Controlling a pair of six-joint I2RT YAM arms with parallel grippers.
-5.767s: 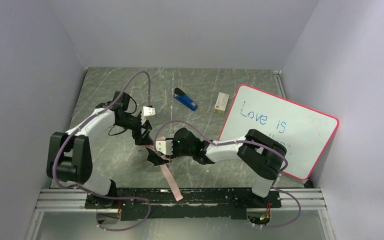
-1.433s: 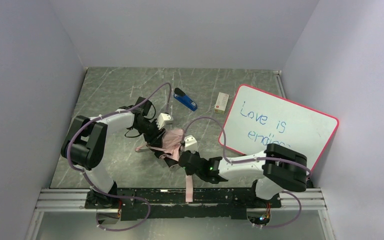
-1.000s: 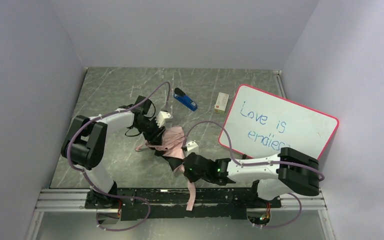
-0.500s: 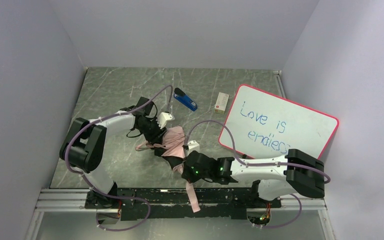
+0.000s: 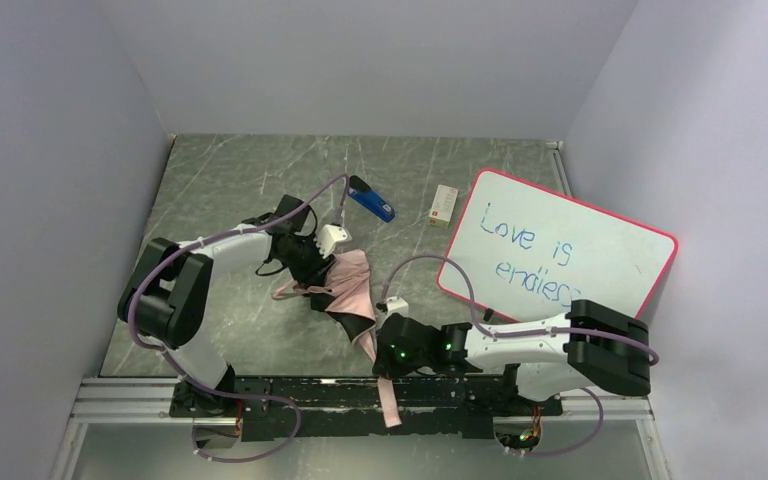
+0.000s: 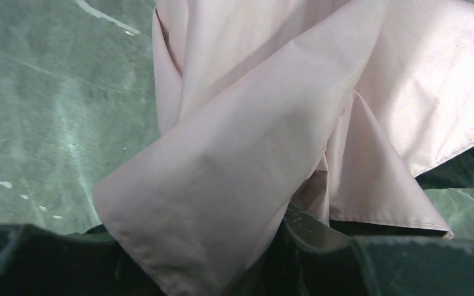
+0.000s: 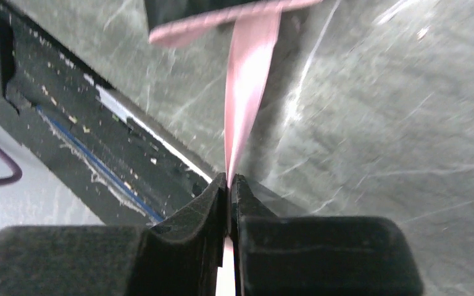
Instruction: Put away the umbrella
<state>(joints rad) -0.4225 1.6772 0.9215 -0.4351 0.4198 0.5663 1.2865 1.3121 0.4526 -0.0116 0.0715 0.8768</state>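
left gripper (image 6: 222,250) reaching toward 3 o'clock, clamped on umbrella (image 6: 253,123) fabric | right gripper (image 7: 229,185) stretched low toward 9 o'clock, pinching strap (image 7: 247,92)

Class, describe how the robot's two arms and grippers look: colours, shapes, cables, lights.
The left arm and right arm have white links and bulky black joints; a lilac cable loops along each. Green lights glow near the right wrist. The left gripper and right gripper each have two matte black, wedge-shaped fingers.
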